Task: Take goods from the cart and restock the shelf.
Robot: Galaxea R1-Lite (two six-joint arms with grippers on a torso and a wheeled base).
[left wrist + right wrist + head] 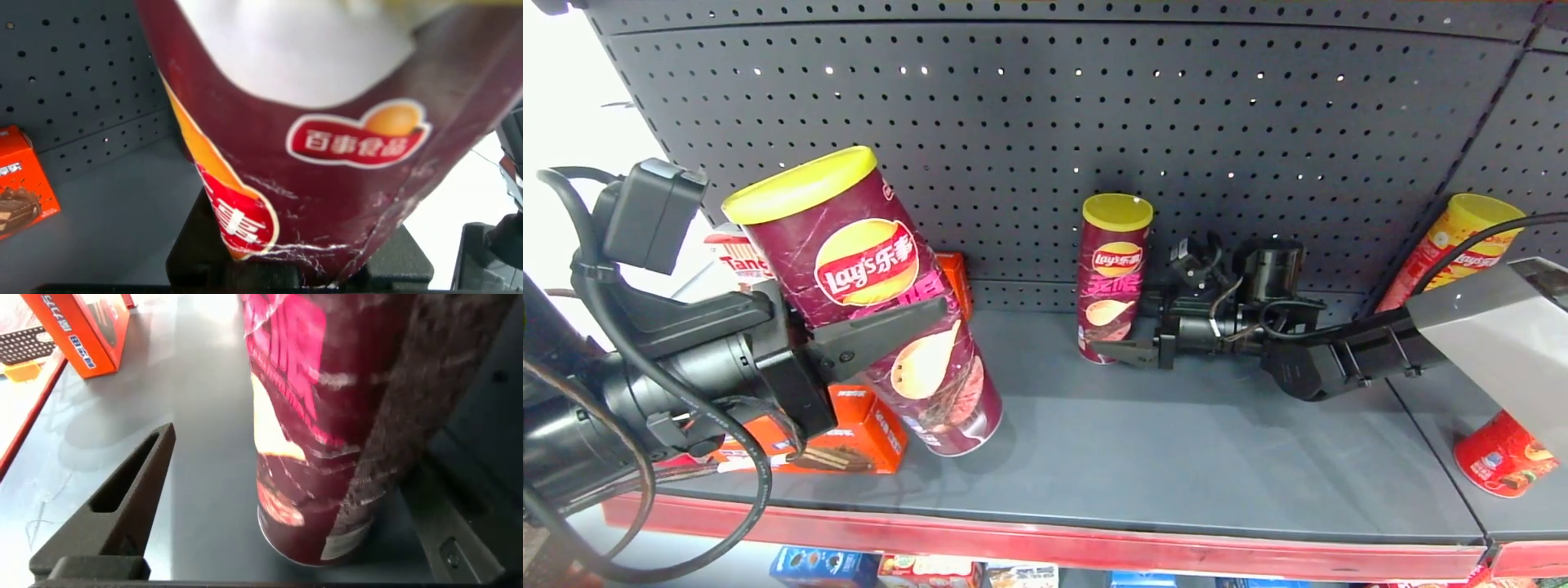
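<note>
Your left gripper (894, 331) has the big maroon chips can (866, 294) clamped around its middle, with one dark finger (882, 327) running right across the front of the label. That can is tilted. Its yellow lid leans up toward the robot's left and its bottom end is down by the grey shelf (1176, 457) deck, front-left. I can't tell if the base actually touches the deck or sits just above it. In the left wrist view you get the can's maroon wall (351, 163) right up close.

Your right gripper (1112, 347) is further back, at a second maroon can (1115, 269) that stands upright near the pegboard (1094, 106). Its jaws are spread wide with that can between them. In the right wrist view one finger (122, 506) is clearly apart from the can. The other side is right beside it, and I can't tell whether it touches.

An orange box (858, 437) lies just beside the bottom of the big maroon chips can on the robot's left, and another orange box (954, 278) sits behind it by the pegboard. Way over on the right, a yellow-orange can (1462, 245) leans against the pegboard and a red can (1499, 457) sits near the front. Below the shelf's red front edge there are a few packs (825, 565) on the lower level.
</note>
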